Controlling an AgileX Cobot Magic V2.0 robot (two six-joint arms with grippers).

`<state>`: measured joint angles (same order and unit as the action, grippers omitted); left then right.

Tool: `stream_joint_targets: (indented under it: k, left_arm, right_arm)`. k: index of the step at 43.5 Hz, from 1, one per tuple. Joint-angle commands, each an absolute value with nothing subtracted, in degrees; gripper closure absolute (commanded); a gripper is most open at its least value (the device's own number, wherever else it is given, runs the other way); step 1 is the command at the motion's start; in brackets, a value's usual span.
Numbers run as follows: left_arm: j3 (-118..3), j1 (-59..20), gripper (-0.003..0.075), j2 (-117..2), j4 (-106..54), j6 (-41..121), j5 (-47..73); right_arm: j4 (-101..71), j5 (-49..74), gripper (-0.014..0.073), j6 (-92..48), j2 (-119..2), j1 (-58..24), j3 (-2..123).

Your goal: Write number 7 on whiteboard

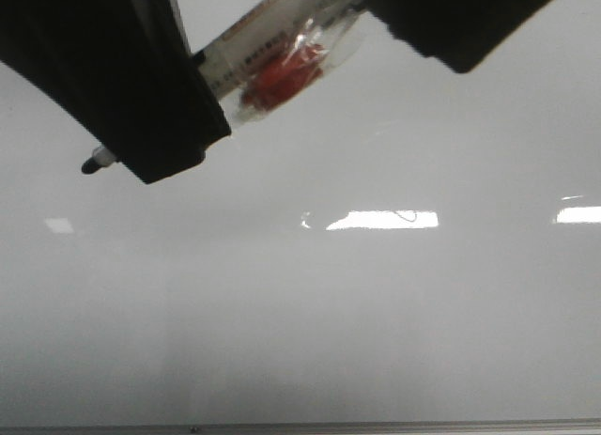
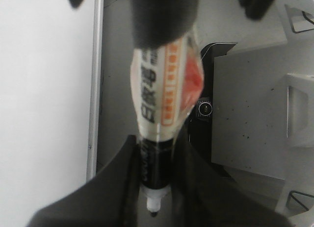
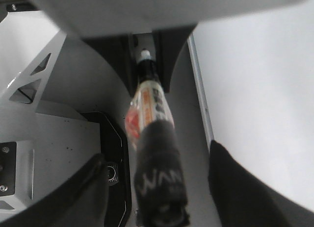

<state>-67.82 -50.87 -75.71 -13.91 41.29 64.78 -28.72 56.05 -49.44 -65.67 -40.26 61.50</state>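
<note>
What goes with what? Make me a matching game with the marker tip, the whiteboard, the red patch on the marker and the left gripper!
Things:
1. marker tip
2. whiteboard
3. red patch
4. left gripper

Clues:
a. shiny pale grey
b. clamped on the marker
c. black
d. under clear wrap on the barrel

Pairs: 1-c, 2-a, 3-d, 4-b
</note>
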Motion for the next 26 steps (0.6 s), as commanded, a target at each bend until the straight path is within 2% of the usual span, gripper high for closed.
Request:
stream_joint_targets:
  k: [1, 8, 22, 26]
  left_arm:
    - [-69.72, -51.31, 0.0741, -74.42, -15.13, 41.31, 63.33]
    - [-69.72, -51.31, 0.0741, -74.42, -15.13, 41.31, 63.14]
    - [-69.72, -51.31, 0.073, -74.42, -15.13, 41.31, 63.15]
    - [-69.72, -51.31, 0.0634, -74.42, -15.13, 41.31, 63.15]
  right_arm:
    - [-31.72, 53.28, 0.013, -50.33, -65.96, -41.21, 64.37]
    - [-32.52, 52.91, 0.0166, -50.26, -66.29, -41.21, 64.85]
    - [-32.52, 53.76, 0.0527, -50.26, -66.29, -41.21, 64.85]
    - [-32.52, 53.76, 0.0599, -50.26, -66.29, -41.21, 64.85]
